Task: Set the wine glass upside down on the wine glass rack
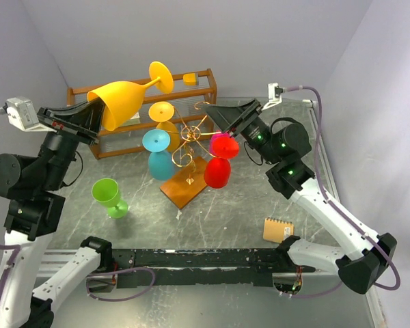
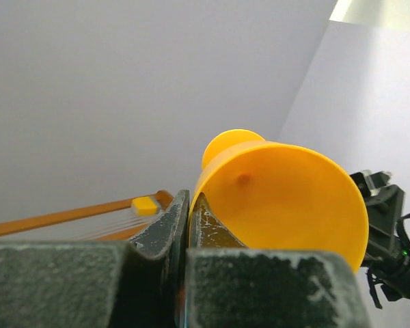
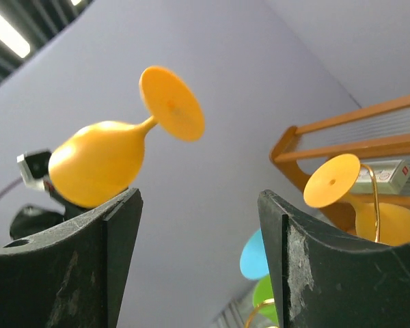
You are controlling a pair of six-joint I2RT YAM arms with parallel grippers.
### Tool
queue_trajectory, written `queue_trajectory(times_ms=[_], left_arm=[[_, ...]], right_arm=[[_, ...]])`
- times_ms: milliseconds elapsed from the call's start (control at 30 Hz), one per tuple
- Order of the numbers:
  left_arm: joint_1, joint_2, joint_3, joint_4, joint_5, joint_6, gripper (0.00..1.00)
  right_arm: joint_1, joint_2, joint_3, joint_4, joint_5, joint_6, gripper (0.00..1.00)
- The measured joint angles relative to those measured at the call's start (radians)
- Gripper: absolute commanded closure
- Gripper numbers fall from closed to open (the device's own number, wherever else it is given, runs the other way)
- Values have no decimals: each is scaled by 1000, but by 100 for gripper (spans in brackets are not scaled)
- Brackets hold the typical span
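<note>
My left gripper [image 1: 94,117] is shut on the rim of a yellow wine glass [image 1: 126,99], with one finger inside the bowl and one outside. It holds the glass in the air on its side, foot pointing to the back right. The left wrist view shows the pinched rim at the left gripper [image 2: 189,205] and the yellow wine glass [image 2: 287,198] bowl. The wine glass rack [image 1: 190,137], gold wire on a wooden base [image 1: 184,184], carries upside-down blue [image 1: 158,154], orange [image 1: 165,119] and red [image 1: 219,167] glasses. My right gripper [image 1: 229,121] is open and empty beside the rack's right, and the right gripper [image 3: 199,198] frames the yellow wine glass [image 3: 99,164].
A green glass [image 1: 109,197] stands upright on the table at the left front. Behind the rack stands a brown slatted shelf [image 1: 198,85] with a small yellow block [image 1: 189,78]. A small notepad [image 1: 278,230] lies at the right front.
</note>
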Motion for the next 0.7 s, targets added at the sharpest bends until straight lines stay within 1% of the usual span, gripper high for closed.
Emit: queue_trajectory(times_ms=[167,400,600,700], left_arm=[[0,19,-22,97,66,-37,93],[0,55,-48,212,173,-97,93],[0,106,-64,282,233,-151,93],[0,129,-87,318,249,-175,93]], right_arm=[[11,4,3,-1,130,100,38],[47,34,31,-4,204,221,38],[138,41,37,31,257,272,39],[182,69,71,45,268,275,40]])
